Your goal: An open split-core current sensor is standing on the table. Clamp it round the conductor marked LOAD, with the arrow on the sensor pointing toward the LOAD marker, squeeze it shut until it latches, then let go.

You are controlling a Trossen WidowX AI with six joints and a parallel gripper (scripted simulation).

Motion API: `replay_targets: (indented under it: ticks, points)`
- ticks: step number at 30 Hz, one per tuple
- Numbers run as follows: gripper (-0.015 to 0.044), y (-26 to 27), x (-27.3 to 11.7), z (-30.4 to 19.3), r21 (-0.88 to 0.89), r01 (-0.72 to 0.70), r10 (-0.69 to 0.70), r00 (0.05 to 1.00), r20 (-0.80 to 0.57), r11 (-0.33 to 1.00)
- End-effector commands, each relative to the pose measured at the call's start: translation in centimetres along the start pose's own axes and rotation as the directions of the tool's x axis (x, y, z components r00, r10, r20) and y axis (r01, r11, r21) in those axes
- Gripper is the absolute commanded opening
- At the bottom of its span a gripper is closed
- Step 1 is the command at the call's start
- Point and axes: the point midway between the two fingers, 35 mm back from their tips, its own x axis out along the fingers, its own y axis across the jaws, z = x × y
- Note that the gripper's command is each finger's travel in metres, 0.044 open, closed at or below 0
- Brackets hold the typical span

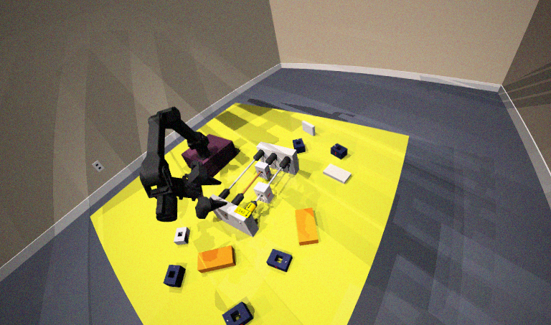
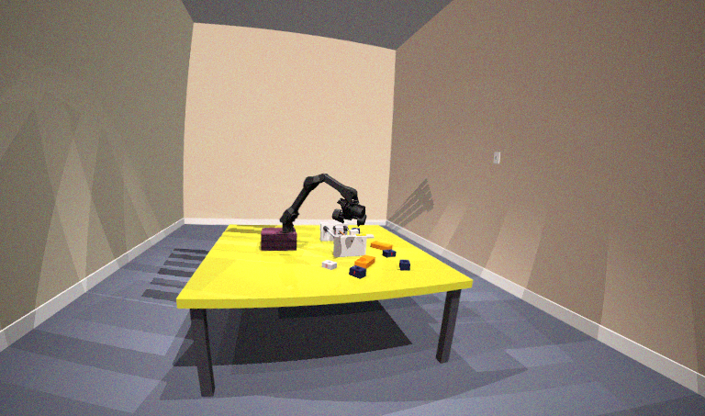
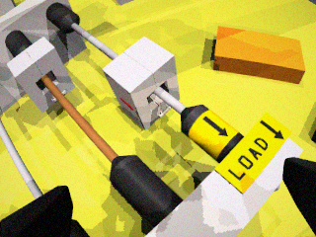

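Note:
A white sensor (image 1: 263, 191) (image 3: 140, 71) sits round the grey LOAD conductor (image 3: 94, 40). It looks closed, with a thin seam across its top; a red line shows on one side. I cannot make out its arrow or whether it is latched. The yellow LOAD marker (image 1: 243, 210) (image 3: 253, 154) is at the near end, its arrow pointing away from the sensor. A second white sensor (image 1: 262, 169) (image 3: 37, 69) sits round the copper-coloured middle conductor (image 3: 81, 122). My gripper (image 1: 222, 191) (image 3: 182, 185) is open and empty, above the LOAD-end support, clear of both sensors.
The conductors run between two white end supports (image 1: 243, 225) (image 1: 294, 159). Orange blocks (image 1: 216, 259) (image 1: 306, 226), several dark blue blocks (image 1: 279, 260) (image 1: 174, 275) (image 1: 338, 151), a small white block (image 1: 181, 235) and white slabs (image 1: 337, 173) (image 1: 308, 127) lie around on the yellow table (image 2: 322, 286).

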Motion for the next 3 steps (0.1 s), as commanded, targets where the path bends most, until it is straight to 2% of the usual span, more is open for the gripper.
replay_targets:
  ticks: [1, 2, 3]
  points:
    - [0.0440, 0.1, 1.0, 0.7, 0.165, -0.020, 0.031, 0.998, -0.060, 0.986]
    - [0.0440, 0.1, 1.4, 1.0, 0.242, -0.020, 0.043, 0.995, -0.087, 0.970]
    - [0.0440, 0.1, 0.3, 0.0, 0.080, -0.009, 0.011, 1.000, -0.024, 0.997]
